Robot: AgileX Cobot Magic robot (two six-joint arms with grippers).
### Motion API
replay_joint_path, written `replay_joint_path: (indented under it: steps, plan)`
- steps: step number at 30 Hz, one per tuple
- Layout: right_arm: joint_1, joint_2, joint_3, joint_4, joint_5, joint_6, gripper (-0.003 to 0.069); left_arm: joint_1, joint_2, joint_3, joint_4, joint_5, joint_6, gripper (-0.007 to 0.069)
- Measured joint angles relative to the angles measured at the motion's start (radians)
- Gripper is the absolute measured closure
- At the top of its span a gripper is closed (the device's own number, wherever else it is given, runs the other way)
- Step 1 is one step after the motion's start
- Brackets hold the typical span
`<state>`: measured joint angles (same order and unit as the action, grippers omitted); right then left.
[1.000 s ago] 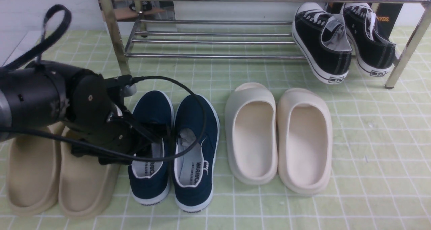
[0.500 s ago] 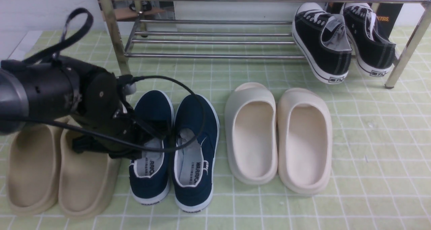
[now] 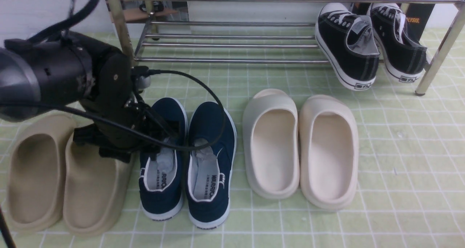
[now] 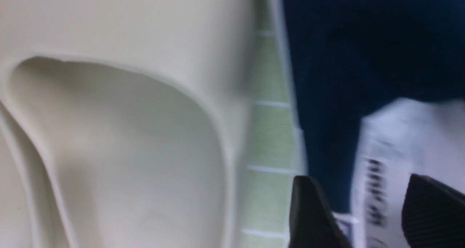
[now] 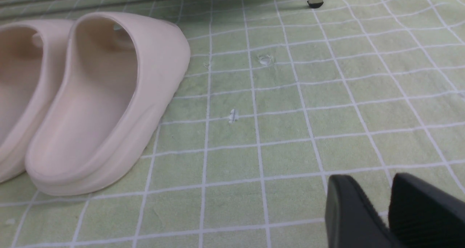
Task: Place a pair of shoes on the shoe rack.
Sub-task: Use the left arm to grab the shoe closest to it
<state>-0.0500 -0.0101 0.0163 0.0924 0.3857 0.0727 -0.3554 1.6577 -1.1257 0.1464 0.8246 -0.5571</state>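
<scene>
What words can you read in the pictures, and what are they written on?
"WARRIO", last letters cut off: the insole of the right navy shoe.
"RRIO", start hidden: the insole of the left navy shoe.
"ALYSIS,", start hidden: the black box behind the rack.
Too small or blurred to read: the small print on both insoles, the heel marks on the navy shoes, and the heel labels on the black sneakers.

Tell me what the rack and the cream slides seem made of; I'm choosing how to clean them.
The rack: likely chromed or polished metal, judging by bright streaks along its tubes.
Cream slides: probably matte moulded foam, perhaps rubber; their thick rounded walls look seamless.
</scene>
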Motion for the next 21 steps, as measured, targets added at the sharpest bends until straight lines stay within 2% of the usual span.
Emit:
replay_joint_path:
  steps: [4, 7, 10, 21]
  plan:
    - [0.000, 0.000, 0.000, 0.000, 0.000, 0.000, 0.0449, 0.001, 0.061, -0.001, 0.032, -0.008, -0.034, 0.0330]
    - [0.000, 0.000, 0.000, 0.000, 0.001, 0.000, 0.0449, -0.002, 0.092, -0.004, 0.020, -0.025, -0.033, 0.0453]
    - [0.000, 0.000, 0.000, 0.000, 0.001, 0.000, 0.0449, -0.002, 0.099, -0.006, 0.016, -0.030, -0.033, 0.0608]
    - [0.000, 0.000, 0.000, 0.000, 0.001, 0.000, 0.0449, 0.000, -0.025, -0.006, 0.032, -0.014, -0.025, 0.0610]
